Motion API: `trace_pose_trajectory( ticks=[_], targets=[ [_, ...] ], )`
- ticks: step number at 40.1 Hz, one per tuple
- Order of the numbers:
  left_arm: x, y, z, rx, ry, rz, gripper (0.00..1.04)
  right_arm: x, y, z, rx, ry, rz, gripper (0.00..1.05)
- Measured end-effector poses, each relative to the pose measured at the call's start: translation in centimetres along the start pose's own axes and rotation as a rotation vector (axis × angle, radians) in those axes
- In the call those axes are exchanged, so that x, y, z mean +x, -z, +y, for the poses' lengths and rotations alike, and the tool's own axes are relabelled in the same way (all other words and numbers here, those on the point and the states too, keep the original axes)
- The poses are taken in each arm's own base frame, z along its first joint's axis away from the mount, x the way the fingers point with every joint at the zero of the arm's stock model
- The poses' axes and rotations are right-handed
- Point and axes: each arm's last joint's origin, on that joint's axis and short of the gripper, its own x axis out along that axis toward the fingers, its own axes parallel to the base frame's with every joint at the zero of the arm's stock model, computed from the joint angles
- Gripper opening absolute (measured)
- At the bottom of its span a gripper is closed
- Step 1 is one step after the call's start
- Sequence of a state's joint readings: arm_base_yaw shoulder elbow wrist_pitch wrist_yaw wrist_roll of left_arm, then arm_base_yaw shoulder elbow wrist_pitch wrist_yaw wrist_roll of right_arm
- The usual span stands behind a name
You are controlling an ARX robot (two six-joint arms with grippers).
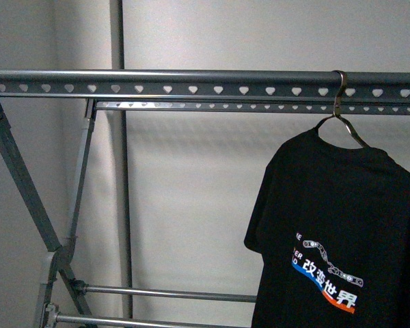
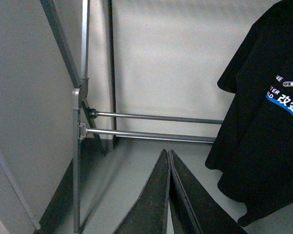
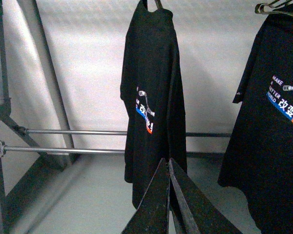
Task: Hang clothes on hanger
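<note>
A black T-shirt (image 1: 342,225) with a white, blue and orange print hangs on a thin coat hanger (image 1: 338,113) hooked over the grey rack's top rail (image 1: 157,87), at its right end. Neither gripper shows in the front view. My left gripper (image 2: 168,152) is shut and empty, low down, left of the shirt (image 2: 263,146) and apart from it. My right gripper (image 3: 167,160) is shut and empty, pointing at the lower part of a hanging shirt (image 3: 151,73). A second printed black shirt (image 3: 273,146) hangs further to one side.
The rack's crossed legs (image 1: 27,198) stand at the left, with two low horizontal bars (image 2: 151,134) between them. A vertical pipe (image 1: 118,171) runs up the pale wall behind. Grey floor (image 3: 78,195) lies below the shirts.
</note>
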State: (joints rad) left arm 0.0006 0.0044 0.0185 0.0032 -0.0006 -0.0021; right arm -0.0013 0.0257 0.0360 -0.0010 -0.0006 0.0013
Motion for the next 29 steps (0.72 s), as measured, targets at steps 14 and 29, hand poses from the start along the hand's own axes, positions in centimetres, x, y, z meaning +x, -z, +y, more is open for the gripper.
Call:
trace_pose_trajectory(
  ticks=[14,29],
  targets=[
    [0.00,0.01,0.00,0.000,0.000,0.001,0.04,0.04,0.87,0.00,0.000,-0.001,0.010,0.02],
    [0.00,0.01,0.00,0.000,0.000,0.001,0.67,0.04,0.87,0.00,-0.001,0.000,0.010,0.68]
  ],
)
